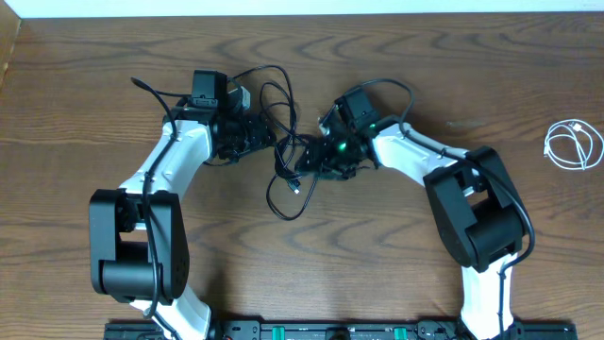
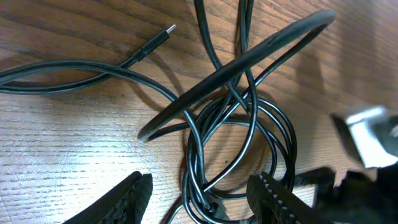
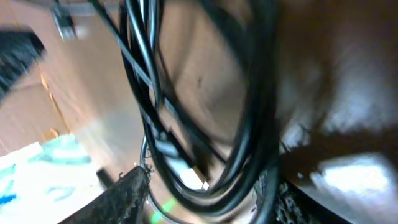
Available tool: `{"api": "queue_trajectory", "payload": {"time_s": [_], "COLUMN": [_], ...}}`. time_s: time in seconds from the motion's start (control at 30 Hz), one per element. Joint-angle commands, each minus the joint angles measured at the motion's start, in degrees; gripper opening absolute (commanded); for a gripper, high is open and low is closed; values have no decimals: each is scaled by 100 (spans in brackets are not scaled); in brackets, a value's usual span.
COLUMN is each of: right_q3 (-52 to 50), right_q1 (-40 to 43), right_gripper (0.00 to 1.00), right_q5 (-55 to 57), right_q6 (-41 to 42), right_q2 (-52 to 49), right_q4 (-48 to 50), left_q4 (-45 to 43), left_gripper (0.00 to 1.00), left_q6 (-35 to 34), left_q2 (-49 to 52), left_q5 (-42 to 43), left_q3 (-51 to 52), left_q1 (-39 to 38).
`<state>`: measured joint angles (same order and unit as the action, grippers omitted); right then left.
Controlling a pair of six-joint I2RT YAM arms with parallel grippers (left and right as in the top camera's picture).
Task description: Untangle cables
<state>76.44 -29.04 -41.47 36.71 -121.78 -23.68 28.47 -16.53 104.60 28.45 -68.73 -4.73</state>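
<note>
Two thin black cables (image 1: 286, 165) lie knotted together at the table's middle, with loops running up to the back. In the left wrist view the tangle (image 2: 236, 130) shows several crossed loops and one free plug end (image 2: 163, 36). My left gripper (image 1: 267, 140) is open, and its jaws (image 2: 202, 199) hover above the strands without closing on them. My right gripper (image 1: 316, 162) meets the tangle from the right. Its jaws (image 3: 202, 196) are apart, with several blurred black strands (image 3: 146, 81) hanging between them. A coiled white cable (image 1: 574, 146) lies apart at the far right.
The brown wooden table (image 1: 396, 246) carries both arm bases at the front edge. Thicker black arm cables (image 1: 160, 104) arch over the left arm. A pale strip (image 1: 302, 8) runs along the back edge.
</note>
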Motion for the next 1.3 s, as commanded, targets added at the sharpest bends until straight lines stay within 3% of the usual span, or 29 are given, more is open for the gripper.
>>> {"api": "queue_trajectory", "payload": {"time_s": [0.0, 0.1, 0.23, 0.3, 0.53, 0.87, 1.13, 1.17, 1.27], "right_q3": [-59, -59, -59, -59, -57, 114, 1021, 1121, 1303], "right_q1": [-219, -304, -284, -243, 109, 994, 1025, 1005, 898], "right_gripper": [52, 49, 23, 16, 9, 13, 15, 17, 38], "right_q5": [46, 81, 380, 402, 404, 437, 1038, 1034, 1027], "right_q6": [15, 9, 9, -57, -590, -743, -745, -745, -743], "right_q2": [-72, -72, -72, -72, -72, -72, -72, -72, -72], "right_q4": [-166, -101, -52, -92, -573, -946, -931, -935, -962], "left_q4": [-2, -13, -15, -15, -22, -50, -55, -55, -52], "left_gripper": [54, 54, 54, 54, 54, 54, 54, 54, 54], "left_q6": [-28, -28, -28, -28, -28, -31, -28, -28, -28], "left_q2": [42, 42, 42, 42, 42, 42, 42, 42, 42], "left_q5": [50, 50, 50, 50, 50, 50, 48, 48, 50], "left_q3": [39, 39, 39, 39, 39, 39, 39, 39, 39], "left_q1": [-22, -22, -22, -22, -22, -22, -22, -22, -22]}}
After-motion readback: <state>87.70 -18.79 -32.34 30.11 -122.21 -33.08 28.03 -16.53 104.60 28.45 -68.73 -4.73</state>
